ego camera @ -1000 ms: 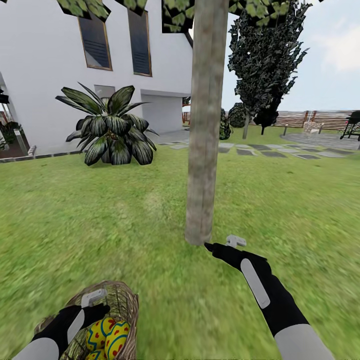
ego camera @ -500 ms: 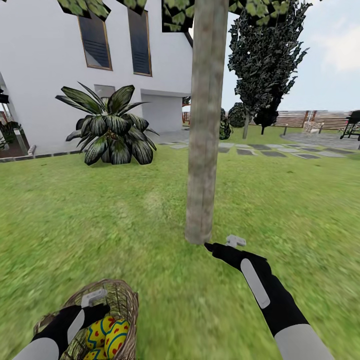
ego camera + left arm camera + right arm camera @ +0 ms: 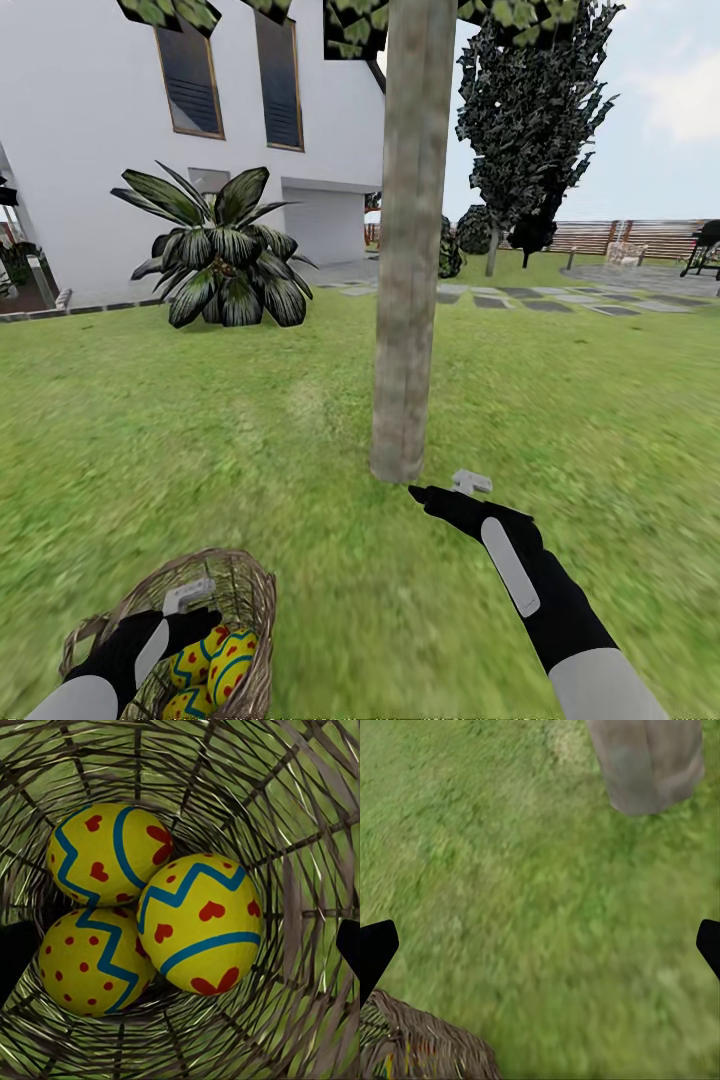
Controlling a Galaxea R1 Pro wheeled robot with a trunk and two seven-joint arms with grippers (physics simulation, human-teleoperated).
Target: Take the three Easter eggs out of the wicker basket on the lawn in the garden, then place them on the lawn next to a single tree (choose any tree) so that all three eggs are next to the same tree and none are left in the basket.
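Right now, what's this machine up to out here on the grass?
It is moving painted eggs out to a tree. All three Easter eggs sit in the wicker basket on the lawn, and the left gripper hovers over them, jaws open, nothing grasped. The right gripper, also open and empty, hangs above the grass beside the tree trunk.

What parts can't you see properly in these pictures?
- Easter eggs in the head view: partly hidden by the wicker basket wall and the left gripper.
- Basket handle: hard to pick out in the head view.
- Tree: its crown is cut off by the head view's top edge.
- Right gripper: fingertips sit at the right wrist view's edges; the rest is cut off.
- Lawn: blurred in the right wrist view.
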